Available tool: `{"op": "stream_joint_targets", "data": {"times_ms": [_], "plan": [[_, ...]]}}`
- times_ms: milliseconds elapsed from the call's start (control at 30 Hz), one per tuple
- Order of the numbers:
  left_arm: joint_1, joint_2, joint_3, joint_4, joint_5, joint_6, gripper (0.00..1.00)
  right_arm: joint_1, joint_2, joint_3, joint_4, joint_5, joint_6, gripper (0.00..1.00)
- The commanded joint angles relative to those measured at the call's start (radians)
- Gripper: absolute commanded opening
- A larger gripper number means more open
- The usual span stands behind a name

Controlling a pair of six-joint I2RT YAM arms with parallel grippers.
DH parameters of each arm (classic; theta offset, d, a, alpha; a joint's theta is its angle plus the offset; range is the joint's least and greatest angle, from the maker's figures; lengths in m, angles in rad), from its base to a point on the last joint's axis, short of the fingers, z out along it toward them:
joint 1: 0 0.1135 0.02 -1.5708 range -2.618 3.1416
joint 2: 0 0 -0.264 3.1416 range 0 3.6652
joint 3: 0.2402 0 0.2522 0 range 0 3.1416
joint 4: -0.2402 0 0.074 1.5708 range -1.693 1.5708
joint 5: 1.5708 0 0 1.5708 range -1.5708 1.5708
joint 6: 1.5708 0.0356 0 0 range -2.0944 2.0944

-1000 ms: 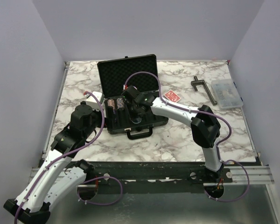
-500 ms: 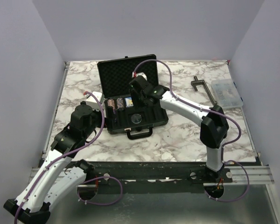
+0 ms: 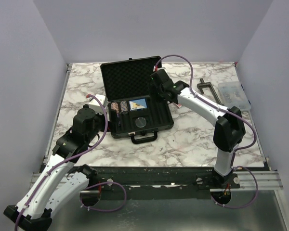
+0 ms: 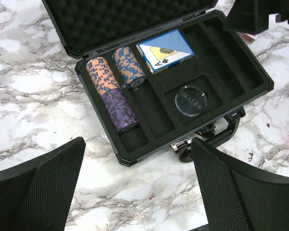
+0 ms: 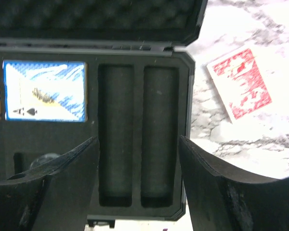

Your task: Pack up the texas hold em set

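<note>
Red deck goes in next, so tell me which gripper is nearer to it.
Right. The right gripper hovers over the case's empty right slots, the red deck just beside that edge on the table. The left gripper sits off the case's left side, the whole case between.

- Walls (image 3: 149,29): plain pale lavender, back + both sides.
- Table (image 3: 192,139): white marble-look top w/ grey veins, pale edge strip.
- Rail (image 3: 254,179): aluminium, along near edge.
- Metal sheet (image 3: 183,214): grey, brushed, in front of rail.
- Light: even, soft shadows.

Blue deck (image 3: 138,103) in open case (image 3: 127,79)
</note>
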Motion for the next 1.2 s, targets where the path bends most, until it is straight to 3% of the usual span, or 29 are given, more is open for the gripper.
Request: {"op": "stream_joint_targets", "data": {"times_ms": [0,100,167,400,700,1167], "plan": [[0.002,-0.006,-0.007,0.009,-0.010,0.008,0.91,0.010,-0.060,-0.074,0.004,-0.150,0.025,0.70],[0.002,-0.007,-0.008,0.009,-0.009,0.008,0.91,0.018,-0.083,-0.145,0.052,-0.337,0.079,0.74],[0.002,-0.007,-0.008,0.009,-0.008,0.008,0.91,0.049,-0.084,-0.169,0.077,-0.378,0.101,0.76],[0.002,-0.007,-0.008,0.009,-0.008,0.008,0.91,0.145,-0.009,-0.119,0.074,-0.361,0.130,0.79],[0.002,-0.014,-0.008,0.010,-0.013,0.008,0.91,0.183,0.080,-0.061,0.033,-0.253,0.143,0.80],[0.002,-0.017,-0.008,0.010,-0.011,0.008,0.91,0.248,0.188,0.018,-0.063,-0.102,0.133,0.75]]}}
